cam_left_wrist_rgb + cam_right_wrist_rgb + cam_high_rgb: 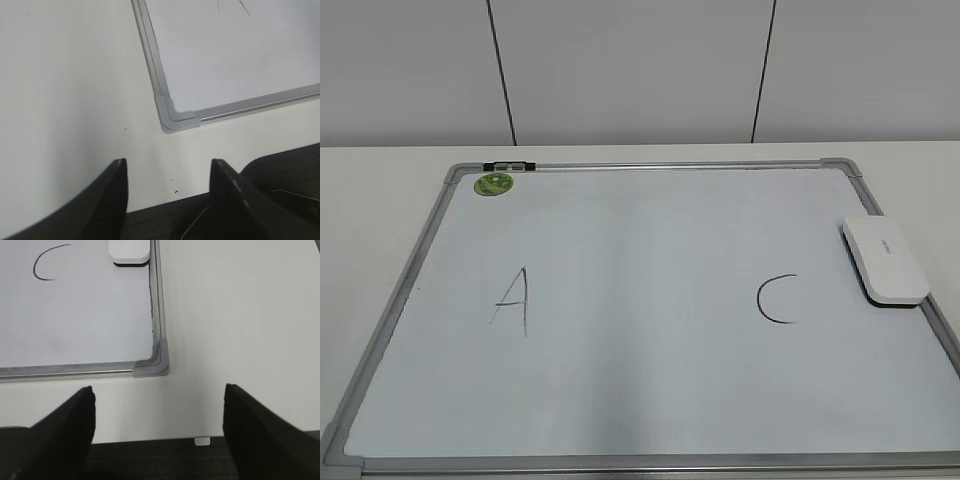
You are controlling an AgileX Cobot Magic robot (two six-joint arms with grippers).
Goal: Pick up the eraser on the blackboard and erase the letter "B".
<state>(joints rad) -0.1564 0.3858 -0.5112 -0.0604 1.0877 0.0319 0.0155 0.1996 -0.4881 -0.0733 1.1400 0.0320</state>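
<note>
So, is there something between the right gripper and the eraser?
Nothing visible. The right gripper, jaws open, is off the blackboard's near corner; only bare board and frame lie before the eraser.

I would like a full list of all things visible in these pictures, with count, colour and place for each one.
blackboard: 1, white with grey frame, flat on the table
letter "A": 1, dark, left part of board
letter "C": 1, dark, right part of board
letter "B": 0, none visible between them
eraser: 1, white, dark underside, right edge of board
magnet: 1, green, top left corner of board
table: 1, white, under the board
left gripper: 1, black, open, near front left corner
right gripper: 1, black, open, near front right corner
</note>
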